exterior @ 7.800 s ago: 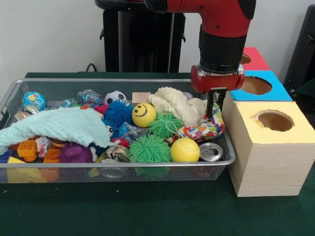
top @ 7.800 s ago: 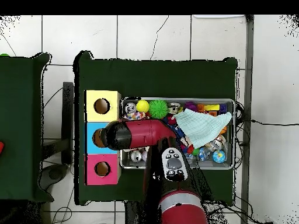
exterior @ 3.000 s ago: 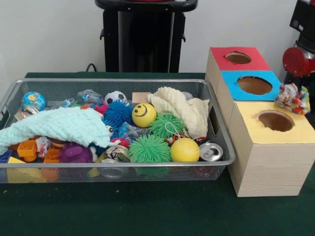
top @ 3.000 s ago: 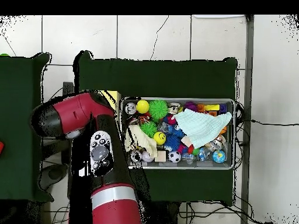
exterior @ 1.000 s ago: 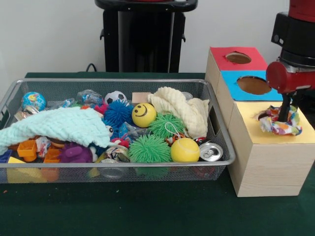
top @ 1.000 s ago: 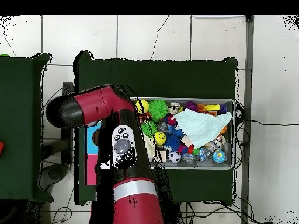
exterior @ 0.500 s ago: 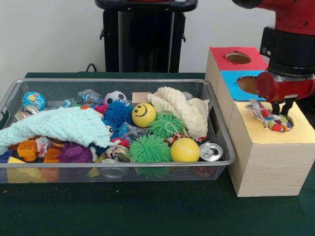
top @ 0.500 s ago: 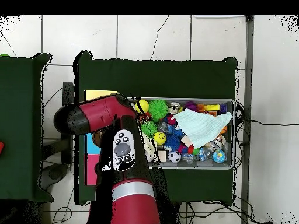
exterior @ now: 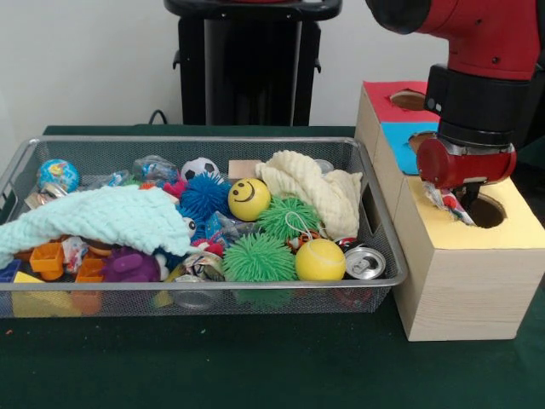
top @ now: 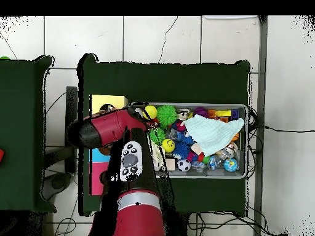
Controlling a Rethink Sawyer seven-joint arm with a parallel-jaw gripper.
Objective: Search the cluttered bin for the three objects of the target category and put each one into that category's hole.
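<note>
Reaching down into the yellow box's hole (exterior: 486, 212), the gripper (exterior: 456, 201) pinches only a scrap of patterned cloth (exterior: 441, 200), seemingly to drop it in.

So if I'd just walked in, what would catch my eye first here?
Probably the big red arm at the right, its tool low over the hole in the yellow-topped box, with a scrap of multicoloured cloth beside it. Next, the wire mesh bin at the left, heaped with toys: a yellow smiley ball, spiky green balls and a mint knitted cloth.
</note>
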